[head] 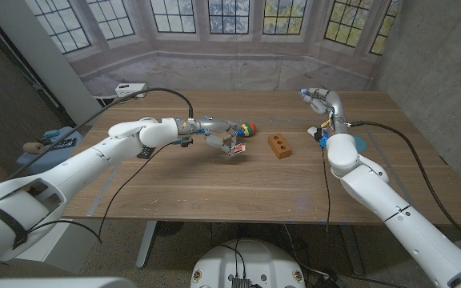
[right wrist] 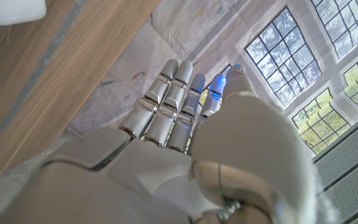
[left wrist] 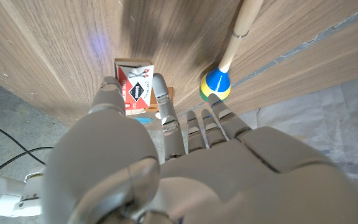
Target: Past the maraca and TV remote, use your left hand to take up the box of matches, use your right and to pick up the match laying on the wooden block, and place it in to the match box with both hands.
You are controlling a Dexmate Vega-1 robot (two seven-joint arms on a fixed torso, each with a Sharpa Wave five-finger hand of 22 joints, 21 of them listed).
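Observation:
My left hand [head: 224,140] reaches over the middle of the table and pinches the red-and-white matchbox [head: 235,149] between thumb and a finger, low over the tabletop. In the left wrist view the matchbox [left wrist: 135,87] sits between the fingertips of the left hand [left wrist: 166,162]. Just beyond it lies the maraca [head: 248,128], its yellow, blue and green head [left wrist: 215,86] pointing at my fingers. To the right of the box rests the orange-brown wooden block [head: 279,146]; I cannot make out a match on it. My right hand [head: 318,99] is raised over the far right of the table with straight fingers [right wrist: 166,106] and nothing visible in them.
A black remote [head: 145,150] lies under my left forearm. A white device [head: 130,90] with a black cable sits at the far left corner. Small blue items [head: 323,136] and a blue disc [head: 358,144] lie beside my right elbow. Cables trail across the table.

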